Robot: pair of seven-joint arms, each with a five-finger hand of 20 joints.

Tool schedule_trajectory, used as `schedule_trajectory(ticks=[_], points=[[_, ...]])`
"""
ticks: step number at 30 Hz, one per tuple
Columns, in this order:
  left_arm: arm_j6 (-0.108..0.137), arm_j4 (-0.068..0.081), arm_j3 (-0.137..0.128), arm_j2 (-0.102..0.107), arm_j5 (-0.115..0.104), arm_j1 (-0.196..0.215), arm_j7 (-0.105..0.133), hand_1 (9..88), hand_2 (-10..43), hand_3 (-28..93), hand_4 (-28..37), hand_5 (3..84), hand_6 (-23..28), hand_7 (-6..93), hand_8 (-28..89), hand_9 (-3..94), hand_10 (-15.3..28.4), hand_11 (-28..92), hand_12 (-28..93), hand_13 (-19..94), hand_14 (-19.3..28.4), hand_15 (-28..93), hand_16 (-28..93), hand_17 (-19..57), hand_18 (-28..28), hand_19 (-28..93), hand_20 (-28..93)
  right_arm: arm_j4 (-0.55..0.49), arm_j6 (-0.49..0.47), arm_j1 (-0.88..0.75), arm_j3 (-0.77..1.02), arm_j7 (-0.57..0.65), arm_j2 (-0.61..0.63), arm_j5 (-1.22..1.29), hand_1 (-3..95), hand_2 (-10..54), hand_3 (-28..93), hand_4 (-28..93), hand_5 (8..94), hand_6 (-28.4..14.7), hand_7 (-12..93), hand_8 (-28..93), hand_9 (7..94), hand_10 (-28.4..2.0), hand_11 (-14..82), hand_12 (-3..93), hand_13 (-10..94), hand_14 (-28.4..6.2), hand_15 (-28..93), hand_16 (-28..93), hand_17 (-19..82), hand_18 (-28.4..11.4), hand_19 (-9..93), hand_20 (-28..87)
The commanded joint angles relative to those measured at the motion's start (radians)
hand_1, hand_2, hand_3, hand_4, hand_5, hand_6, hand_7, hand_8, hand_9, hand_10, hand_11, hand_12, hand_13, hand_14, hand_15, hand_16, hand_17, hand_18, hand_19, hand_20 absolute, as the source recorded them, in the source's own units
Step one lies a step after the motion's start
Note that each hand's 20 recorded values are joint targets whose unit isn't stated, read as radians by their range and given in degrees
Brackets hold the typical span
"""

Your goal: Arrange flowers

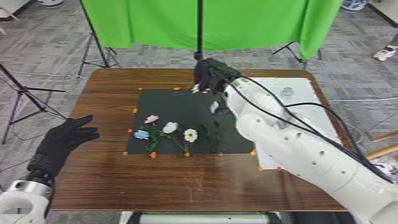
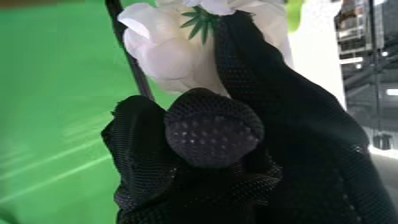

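- Gripping, as far as I can judge, the white flower near its bloom, the right hand is curled, thumb in against the fingers; the stem inside the grip is hidden. Held up by the bloom end, the flower should leave its lower stem free to be set down or slipped into something.
- The right hand stands by the far edge of the black mat, its arm slanting in across the white sheet.
- The pink flower, blue flower, white bloom and cream flower lie toward the mat's near left corner. Blooms point roughly to the far edge and stems to the near one, probably so that each can be picked singly.
- The left hand is open and relaxed by the left edge of the surface, out of the working arm's way.
- A pale bluish object sits toward the sheet's far edge; it may be a vase, but I cannot tell.
- The mat's far left part offers room for moving. Near its right edge the forearm hangs close, so a low sweep toward the near left corner could drag the blooms.
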Motion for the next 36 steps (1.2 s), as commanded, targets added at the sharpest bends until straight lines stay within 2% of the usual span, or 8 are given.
schedule_trajectory(ticks=[1,6,11,16,26,28,33,36], points=[[-0.019,0.009,-0.001,-0.011,0.005,0.007,-0.012,15.3,19.9,66,-28.3,45.2,7.9,5.0,-4,48.8,16.5,17,12,41,20.6,21,0,10.1,15.8,19,19,0.005,-0.088,-0.008,-0.001,0.015,0.005,-0.003,66.7,-9.5,57,-17,76.1,-0.4,26,7,78.1,-10.3,5.6,36.7,88,-0.6,64,31,58,-15.1,93,58],[-0.025,0.009,-0.002,-0.011,0.005,0.005,-0.018,15.2,19.8,66,-28.3,45.1,7.8,5.0,-4,48.8,16.6,17,12,41,20.5,21,0,10.0,15.8,19,19,-0.003,-0.137,-0.025,0.010,0.028,0.017,0.014,66.2,-9.5,58,-17,75.4,-0.4,26,7,77.1,-10.8,5.2,36.2,87,-0.9,64,31,57,-14.9,93,58],[-0.027,0.007,-0.009,-0.012,0.003,0.012,-0.022,15.1,19.7,67,-28.3,45.0,7.8,4.9,-4,48.7,16.6,17,12,41,20.5,21,0,9.9,15.8,19,19,-0.013,-0.139,-0.045,0.014,0.041,0.020,0.021,64.5,-9.5,58,-17,75.0,-0.5,26,7,77.1,-10.8,5.1,35.7,87,-1.2,64,31,57,-15.2,93,57],[-0.041,0.011,-0.003,-0.007,0.007,0.001,-0.028,15.1,19.5,67,-28.3,44.9,7.8,4.8,-4,48.4,16.5,17,12,41,20.5,21,0,9.9,15.8,18,19,-0.017,-0.183,-0.058,0.027,0.051,0.016,0.036,63.3,-9.5,58,-17,74.9,-0.6,26,7,77.1,-10.9,5.1,35.5,86,-1.4,64,31,57,-15.4,93,57],[-0.042,0.009,-0.011,-0.004,0.006,0.006,-0.031,14.9,19.1,67,-28.3,44.7,7.8,4.7,-4,48.2,16.5,17,12,41,20.6,20,0,9.7,15.8,18,19,-0.045,-0.270,-0.078,0.047,0.059,0.041,0.042,58.9,-9.5,56,-16,71.0,-1.6,23,6,69.4,-13.2,15.0,22.2,84,-2.7,64,31,54,-16.5,93,55],[-0.044,0.010,-0.010,-0.004,0.006,0.004,-0.030,15.0,19.0,67,-28.3,44.6,7.7,4.6,-4,48.2,16.5,16,12,41,20.4,20,0,9.6,15.8,18,18,-0.054,-0.301,-0.080,0.058,0.065,0.046,0.046,56.1,-9.5,59,-17,68.8,-1.6,21,6,67.2,-13.2,15.0,20.1,83,-3.0,65,31,54,-16.4,93,54],[-0.048,0.010,-0.009,-0.003,0.008,0.003,-0.034,15.0,18.7,67,-28.3,44.5,7.7,4.6,-4,48.1,16.4,16,12,41,20.5,20,0,9.4,15.8,18,18,-0.081,-0.348,-0.095,0.099,0.056,0.065,0.053,49.2,-9.5,69,-19,63.1,-0.4,20,-9,61.3,-13.9,12.7,19.5,81,-3.2,65,30,52,-16.8,93,54],[-0.047,0.007,-0.014,-0.005,0.007,0.011,-0.031,15.0,18.5,67,-28.3,44.5,7.6,4.6,-4,48.1,16.4,16,12,41,20.4,20,0,9.4,15.8,18,18,-0.087,-0.394,-0.091,0.138,0.047,0.063,0.067,48.1,-9.5,69,-19,60.7,-0.7,19,-10,59.0,-14.5,11.5,19.3,80,-3.6,65,31,51,-16.9,93,54]])
